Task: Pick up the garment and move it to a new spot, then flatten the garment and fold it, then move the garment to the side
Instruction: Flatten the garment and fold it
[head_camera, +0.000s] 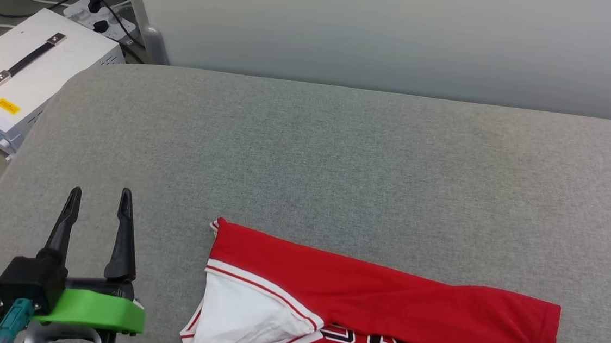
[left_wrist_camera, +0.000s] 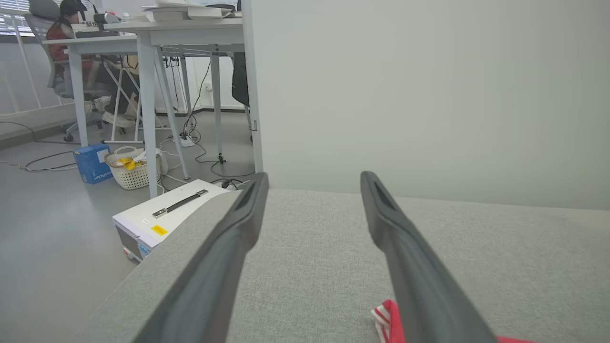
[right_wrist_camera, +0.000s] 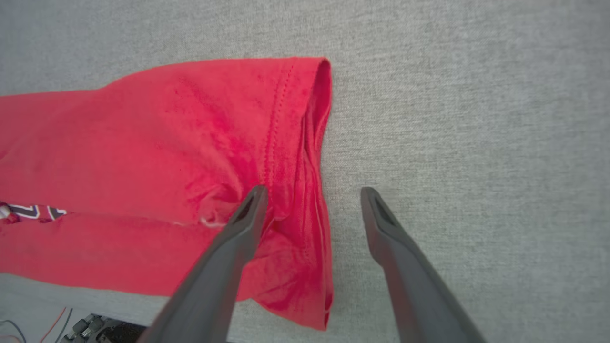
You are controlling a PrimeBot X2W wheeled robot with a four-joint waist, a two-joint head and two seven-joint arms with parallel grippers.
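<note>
Garment [head_camera: 382, 303] — lower half off-frame

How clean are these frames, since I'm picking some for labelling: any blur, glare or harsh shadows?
Head view: soft, even light, no glare, garment sharp. Left wrist view: left gripper soft-edged up close, background desks reasonably clear. Right wrist view: garment stitching crisp, right gripper slightly blurred near the lens, only faint shadows.

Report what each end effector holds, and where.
Nothing held. The left end effector stands open beside the jersey; the right end effector stands open astride its edge.
</note>
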